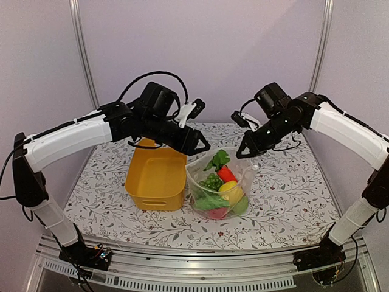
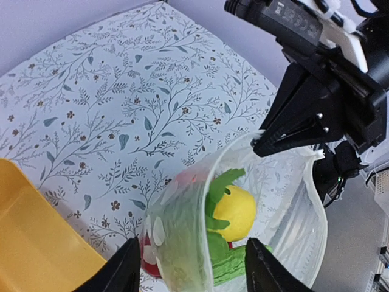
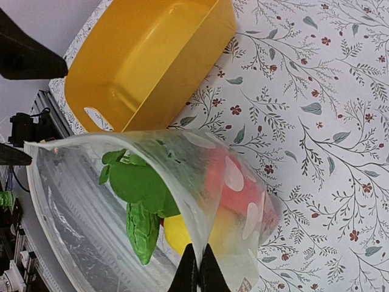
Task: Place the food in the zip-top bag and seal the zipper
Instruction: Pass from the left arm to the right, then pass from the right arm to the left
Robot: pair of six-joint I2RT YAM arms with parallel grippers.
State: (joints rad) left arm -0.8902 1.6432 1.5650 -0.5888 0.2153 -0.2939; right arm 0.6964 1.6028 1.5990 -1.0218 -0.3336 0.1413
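The clear dotted zip-top bag (image 1: 220,190) stands on the table right of the yellow tub, mouth up and open. Inside it are leafy lettuce (image 1: 217,159), a red piece (image 1: 226,174), a yellow lemon-like piece (image 1: 230,190), a green bumpy cluster (image 1: 211,181) and a cucumber (image 1: 208,202). My right gripper (image 3: 197,271) is shut on the bag's mouth edge at its right side (image 1: 244,151). My left gripper (image 2: 194,271) is open, its fingers straddling the left part of the mouth edge with the zipper strip (image 2: 206,207), not touching it. It hovers over the bag's left corner (image 1: 203,146).
The empty yellow tub (image 1: 155,176) stands just left of the bag, under my left arm. The table has a floral cloth (image 1: 285,188). Purple walls stand behind and at both sides.
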